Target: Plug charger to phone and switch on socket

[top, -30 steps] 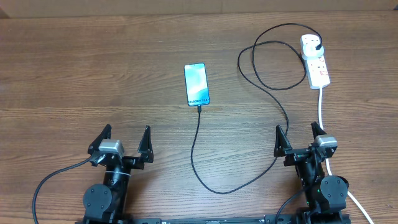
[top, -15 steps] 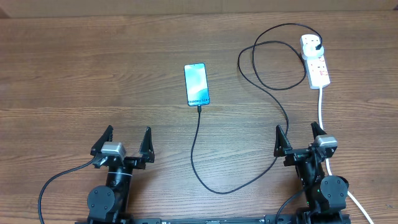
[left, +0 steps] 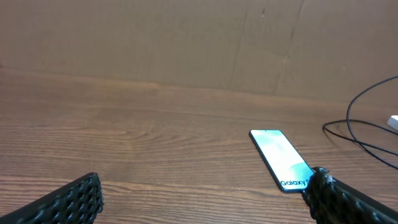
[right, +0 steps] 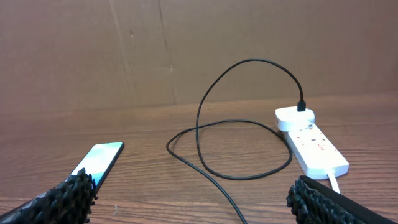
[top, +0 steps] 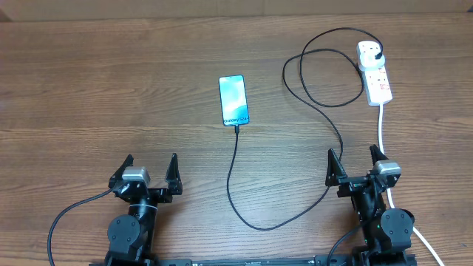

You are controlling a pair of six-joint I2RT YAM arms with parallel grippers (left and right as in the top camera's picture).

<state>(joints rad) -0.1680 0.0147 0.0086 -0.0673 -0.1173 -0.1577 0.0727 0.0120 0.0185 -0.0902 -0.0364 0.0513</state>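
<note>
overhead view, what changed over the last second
The left gripper drew back slightly toward the near table edge, open and empty. Nothing was taken hold of or let go. The right gripper, phone, charger cable and power strip stayed put.

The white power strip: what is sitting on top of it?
A white adapter block stands on the far end of the socket, and the charger cable goes into its top. The pins below it are covered.
</note>
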